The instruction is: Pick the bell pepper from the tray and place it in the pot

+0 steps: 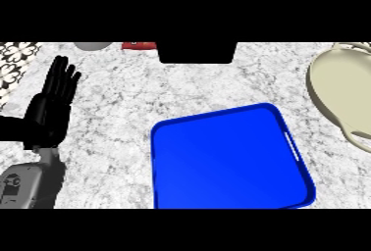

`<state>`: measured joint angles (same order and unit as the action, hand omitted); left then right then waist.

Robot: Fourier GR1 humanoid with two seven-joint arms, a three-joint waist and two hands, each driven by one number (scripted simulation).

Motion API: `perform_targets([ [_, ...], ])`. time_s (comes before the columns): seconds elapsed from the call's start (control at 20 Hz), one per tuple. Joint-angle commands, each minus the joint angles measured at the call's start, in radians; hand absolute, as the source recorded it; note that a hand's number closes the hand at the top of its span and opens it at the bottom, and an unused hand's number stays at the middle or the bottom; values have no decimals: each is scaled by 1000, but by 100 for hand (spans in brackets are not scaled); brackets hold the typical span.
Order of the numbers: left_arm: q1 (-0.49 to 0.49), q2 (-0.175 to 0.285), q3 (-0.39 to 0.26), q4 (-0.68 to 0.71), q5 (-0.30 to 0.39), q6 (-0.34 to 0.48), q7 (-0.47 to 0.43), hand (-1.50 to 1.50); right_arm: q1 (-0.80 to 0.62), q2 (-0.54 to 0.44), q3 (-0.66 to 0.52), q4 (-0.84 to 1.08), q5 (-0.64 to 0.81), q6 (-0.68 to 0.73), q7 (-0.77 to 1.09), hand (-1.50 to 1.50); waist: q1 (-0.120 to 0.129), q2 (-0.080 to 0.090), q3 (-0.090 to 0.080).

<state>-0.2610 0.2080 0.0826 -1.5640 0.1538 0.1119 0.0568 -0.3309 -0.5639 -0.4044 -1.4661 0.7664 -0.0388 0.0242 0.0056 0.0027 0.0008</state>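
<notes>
Gleaming rounded blue tray (pixel 225 162), marbled counter (pixel 145 83).

The tray (pixel 225 162) lies on the worktop (pixel 116 142) at the near middle, running off the view's lower edge. The pot (pixel 337 88) stands to its right and farther back, apart from it, cut by the right edge. The left hand (pixel 48 115) rests well left of the tray, fingers (pixel 62 81) up.

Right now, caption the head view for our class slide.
Open left hand rests left of blue tray; cream pot at right edge.
</notes>
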Motion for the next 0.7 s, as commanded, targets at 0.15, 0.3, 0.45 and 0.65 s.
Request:
perform_targets([
  [0.15, -11, -2, -6, 12, -20, -6, -2, 0, -139, -95, -71, 499, -40, -126, -310, 150, 15, 4, 1],
  [0.3, -58, 7, 27, 90, -2, -26, -44, 0, -218, -137, -79, 686, -27, -183, -413, 150, 18, 7, 1],
  [0.45, -46, -12, -10, 3, -26, 7, 25, 0, -267, -165, -93, 849, -24, -231, -498, 150, 23, 6, 2],
  [0.65, 1, -34, -14, 5, -28, 0, -31, 0, -324, -191, -84, 1023, 19, -288, -532, 150, 35, 10, 2],
])
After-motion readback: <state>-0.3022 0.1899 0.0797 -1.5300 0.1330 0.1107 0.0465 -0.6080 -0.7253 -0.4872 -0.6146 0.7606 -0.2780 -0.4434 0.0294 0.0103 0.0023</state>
